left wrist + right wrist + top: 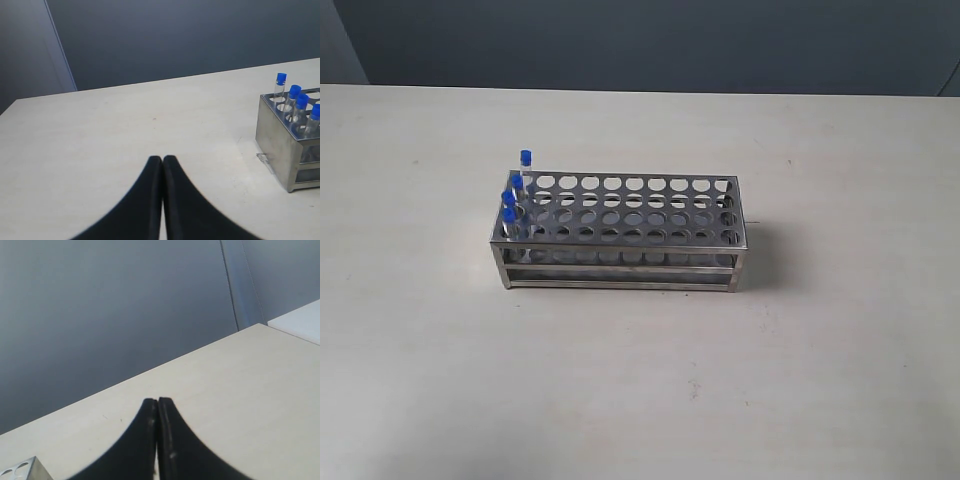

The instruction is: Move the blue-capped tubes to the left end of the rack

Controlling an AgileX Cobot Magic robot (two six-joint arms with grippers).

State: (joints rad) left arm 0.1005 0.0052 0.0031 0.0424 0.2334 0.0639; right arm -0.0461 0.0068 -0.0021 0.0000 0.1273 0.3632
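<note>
Exterior view: the rack (620,235) stands mid-table (840,380), with the blue-capped tubes (517,182) upright in the holes at its left end, seemingly one per row. Over bare table, the left gripper (162,159) has its jaws pressed together on nothing, well apart from the tubes. Jaws on the right gripper (157,401) are likewise closed and empty, with only a rack corner near.

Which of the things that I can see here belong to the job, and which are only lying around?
Belong to the job:
- the blue-capped tubes, four of them, standing in holes at the rack's left end
- the rack

Only surroundings:
- the table under the rack
- the grey wall behind the table
</note>
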